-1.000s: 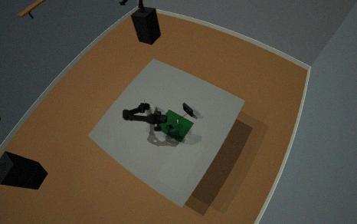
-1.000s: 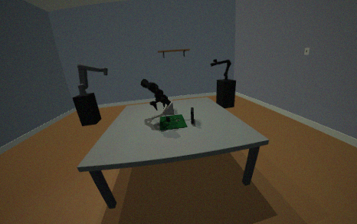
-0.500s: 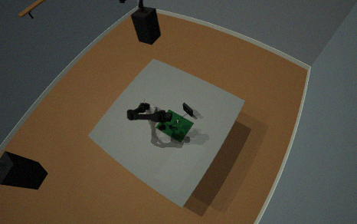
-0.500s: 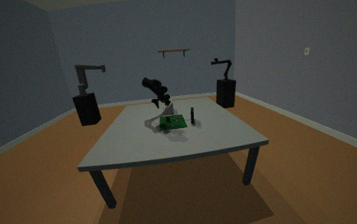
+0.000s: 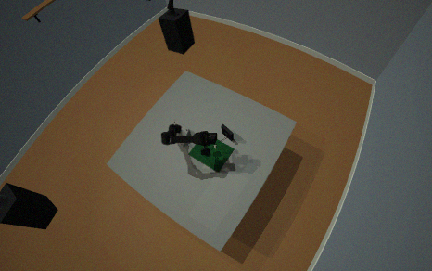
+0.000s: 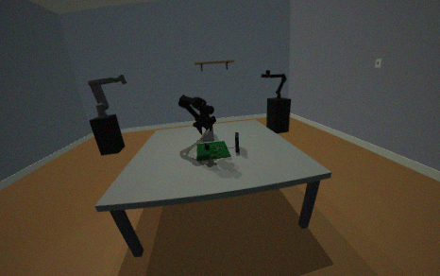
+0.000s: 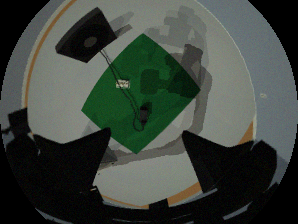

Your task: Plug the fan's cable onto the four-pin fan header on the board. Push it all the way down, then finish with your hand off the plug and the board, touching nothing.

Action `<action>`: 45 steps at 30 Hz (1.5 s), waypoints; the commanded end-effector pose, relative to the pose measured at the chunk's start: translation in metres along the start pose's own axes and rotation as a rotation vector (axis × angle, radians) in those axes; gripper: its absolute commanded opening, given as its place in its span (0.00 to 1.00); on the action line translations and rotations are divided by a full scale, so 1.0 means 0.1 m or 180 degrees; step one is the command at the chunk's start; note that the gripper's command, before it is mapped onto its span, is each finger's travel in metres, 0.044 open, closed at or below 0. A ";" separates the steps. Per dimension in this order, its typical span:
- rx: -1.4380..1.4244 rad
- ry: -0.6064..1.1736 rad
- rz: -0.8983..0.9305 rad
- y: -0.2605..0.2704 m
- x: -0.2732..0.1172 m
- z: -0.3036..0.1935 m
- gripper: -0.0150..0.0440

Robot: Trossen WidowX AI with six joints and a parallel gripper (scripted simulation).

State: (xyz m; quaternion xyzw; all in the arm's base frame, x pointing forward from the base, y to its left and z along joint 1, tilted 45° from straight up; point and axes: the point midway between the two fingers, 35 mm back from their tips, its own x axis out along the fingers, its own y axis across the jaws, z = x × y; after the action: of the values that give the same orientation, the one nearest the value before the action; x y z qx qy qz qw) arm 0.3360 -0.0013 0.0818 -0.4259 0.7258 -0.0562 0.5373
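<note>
Fan: the fan (image 5: 227, 132) (image 6: 237, 143) (image 7: 87, 37) stands on edge on the table (image 5: 153, 176) (image 6: 165, 186) (image 7: 60, 90), at the wrist view's upper left, beside the board.
Cable: two thin strands (image 7: 111, 65) run from the fan over the board, looping near a dark block.
Pale part: a small whitish piece (image 5: 215, 147) (image 7: 123, 84) on the board, beside the strands, likely the four-pin header; pins unreadable.
Plug: probably the dark block (image 5: 205, 151) (image 6: 207, 146) (image 7: 144, 114) at the loop, over the green board (image 5: 227, 149) (image 6: 219, 153) (image 7: 110, 100). Whether it is on a header cannot be told.
Done: no seated connection can be confirmed.
Left: if the block is the loose plug, grasping, aligning, pressing fully down and letting go; if it is already seated, only keeping clear.
Fingers: the gripper (image 6: 205, 131) (image 7: 147, 132) is spread almost to its limit, holding nothing; it appears above the board, touching neither board nor plug.
</note>
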 end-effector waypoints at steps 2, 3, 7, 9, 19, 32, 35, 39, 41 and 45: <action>-0.0037 0.0091 0.0002 0.02 0.62 -0.05 1.00; -0.0036 0.0095 -0.0001 0.02 0.72 -0.07 1.00; -0.0035 0.0099 -0.0004 0.03 0.79 -0.09 1.00; -0.0035 0.0099 -0.0004 0.03 0.79 -0.09 1.00; -0.0035 0.0098 -0.0004 0.02 0.88 -0.08 1.00; -0.0035 0.0099 -0.0006 0.02 1.09 -0.09 1.00; -0.0035 0.0099 -0.0007 0.02 1.14 -0.09 1.00; -0.0035 0.0101 -0.0008 0.02 1.21 -0.10 1.00; -0.0035 0.0102 -0.0009 0.02 1.24 -0.10 1.00; -0.0035 0.0104 -0.0011 0.02 1.29 -0.11 1.00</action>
State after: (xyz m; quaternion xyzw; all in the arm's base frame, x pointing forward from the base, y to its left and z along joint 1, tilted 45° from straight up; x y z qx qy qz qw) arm 0.3224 -0.0874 -0.0031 -0.4263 0.7303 -0.0622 0.5302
